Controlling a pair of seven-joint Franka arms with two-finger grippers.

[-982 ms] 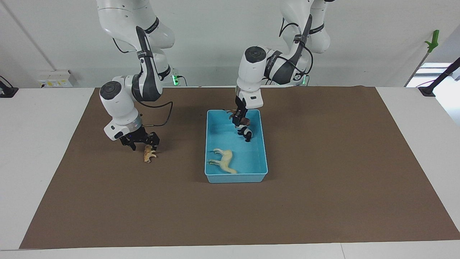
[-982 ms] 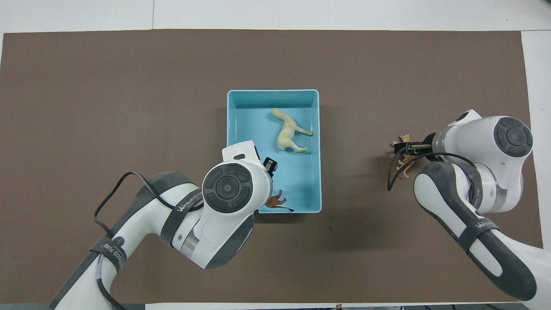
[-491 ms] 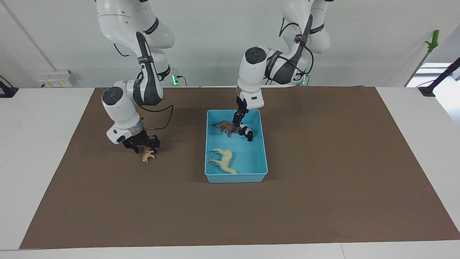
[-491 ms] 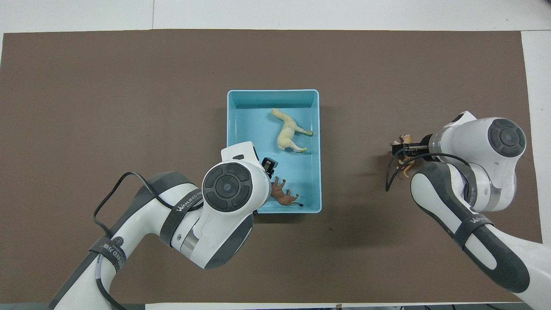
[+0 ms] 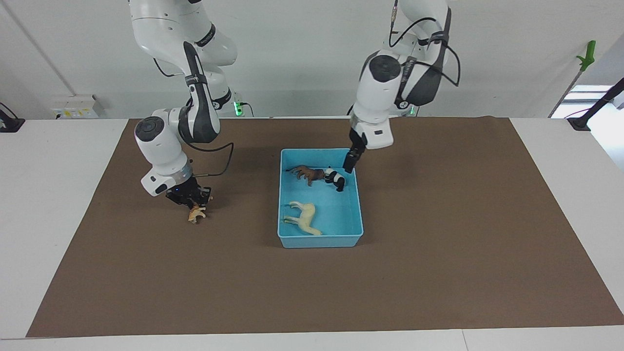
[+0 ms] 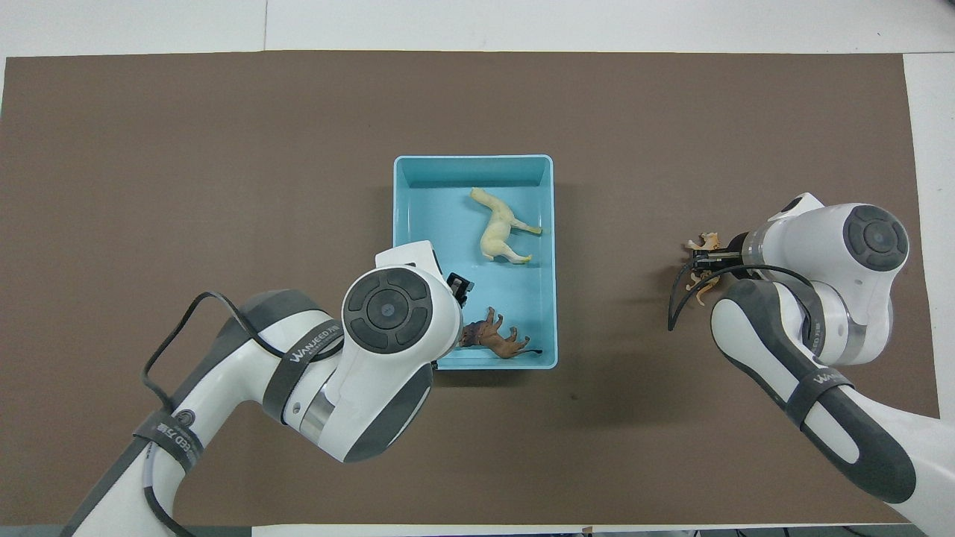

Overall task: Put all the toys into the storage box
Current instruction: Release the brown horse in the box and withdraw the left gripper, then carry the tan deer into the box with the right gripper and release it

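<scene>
In the facing view the storage box (image 5: 320, 197) sits on the brown mat (image 5: 438, 243) near the middle of the tabletop, somewhat closer to the robots' edge. Three toys lie in it: the cream horse (image 5: 303, 219) on its side in the half farther from the robots, and the brown lion (image 5: 308, 173) and the black-and-white panda (image 5: 335, 179) touching each other in the nearer half. The left gripper (image 5: 349, 162) hangs high above the box's wall on the left arm's side, holding nothing (I cannot tell how far apart its fingers stand). Toward the right arm's end of the table, the right gripper (image 5: 191, 196) is clenched on the orange striped tiger (image 5: 196, 213), which is held level by its middle between the fingers; whether its feet touch the mat I cannot tell.

In the overhead view the box (image 6: 548, 261) shows the horse (image 6: 498, 227) in its farther half and the lion (image 6: 495, 341) against the wall nearest the robots. The left arm's wrist covers the panda, and only a tip of the left gripper (image 6: 458, 287) peeks out over the box. The right gripper (image 6: 705, 259) pinches the tiger (image 6: 703, 262) over the mat, well apart from the box, toward the right arm's end.
</scene>
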